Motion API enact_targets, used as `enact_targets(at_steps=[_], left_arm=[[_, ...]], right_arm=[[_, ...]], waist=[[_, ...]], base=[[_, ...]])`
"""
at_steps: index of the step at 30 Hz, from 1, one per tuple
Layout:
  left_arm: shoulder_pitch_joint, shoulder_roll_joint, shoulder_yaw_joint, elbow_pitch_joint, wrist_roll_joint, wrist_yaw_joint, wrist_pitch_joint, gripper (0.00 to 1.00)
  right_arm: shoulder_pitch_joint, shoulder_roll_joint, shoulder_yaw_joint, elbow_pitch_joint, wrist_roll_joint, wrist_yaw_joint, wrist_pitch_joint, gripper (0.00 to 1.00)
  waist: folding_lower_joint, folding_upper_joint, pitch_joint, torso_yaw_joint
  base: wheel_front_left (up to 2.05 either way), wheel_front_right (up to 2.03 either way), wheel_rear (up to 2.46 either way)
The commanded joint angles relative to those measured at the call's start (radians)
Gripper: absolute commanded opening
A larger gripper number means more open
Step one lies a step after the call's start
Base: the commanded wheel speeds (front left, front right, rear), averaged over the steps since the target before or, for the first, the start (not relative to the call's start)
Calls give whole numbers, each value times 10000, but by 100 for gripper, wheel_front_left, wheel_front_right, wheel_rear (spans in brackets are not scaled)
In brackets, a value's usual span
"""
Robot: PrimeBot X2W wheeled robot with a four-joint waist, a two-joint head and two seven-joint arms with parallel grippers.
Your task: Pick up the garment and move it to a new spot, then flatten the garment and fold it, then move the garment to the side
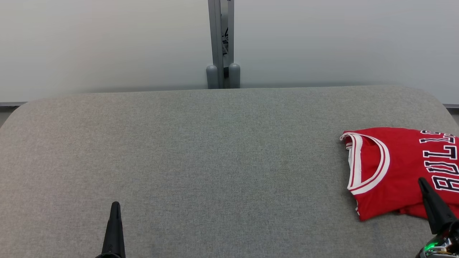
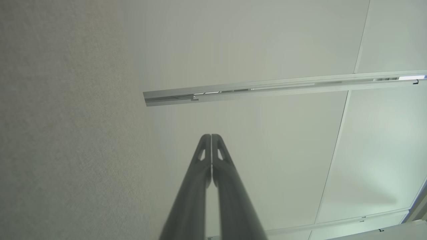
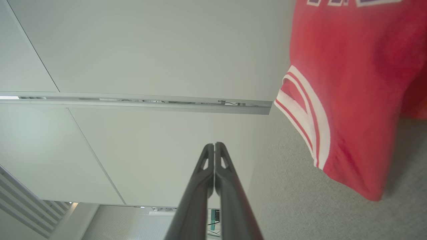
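On the far right of the grey fabric tabletop (image 1: 215, 161) lies the garment (image 1: 394, 168), a red jersey that looks folded into a compact shape, with its right part cut off by the edge of the head view. Its neckline, edged in white and red trim (image 1: 373, 179), opens toward the left, and dark white-outlined letters (image 1: 443, 168) run along its right side. The right gripper (image 1: 425, 186) rises from the near right corner, and its dark tip overlaps the near edge of the garment in the head view; whether it touches the cloth cannot be told from there. In the right wrist view the right gripper (image 3: 214, 145) has its jaws pressed together with nothing between them, and the garment (image 3: 347, 83) sits off to one side of the fingers, apart from them, on the tabletop (image 3: 300, 206). The left gripper (image 1: 115, 208) stands at the near left, well apart from the garment, over bare cloth. In the left wrist view the left gripper (image 2: 211, 136) likewise has its jaws closed tip to tip and empty, beside the tabletop (image 2: 66, 133). Beyond the far edge stands a pale wall (image 1: 107, 43) with a grey post (image 1: 219, 43) at its middle.
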Motion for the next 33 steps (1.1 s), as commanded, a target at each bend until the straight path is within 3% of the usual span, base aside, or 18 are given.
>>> enact_targets(at_steps=[1,33], left_arm=[[54,32,50,-44,-18,-44,9,0],[57,17,61,-48,-1,-45,23,0]], right_arm=[[-53,-12,-51,7,-33,4,74,0],[-87,110,-203,23,-178,4,214,0]], waist=[[0,-1,0,0],[0,-1,-1,0]], base=[[0,0,0],[0,0,0]])
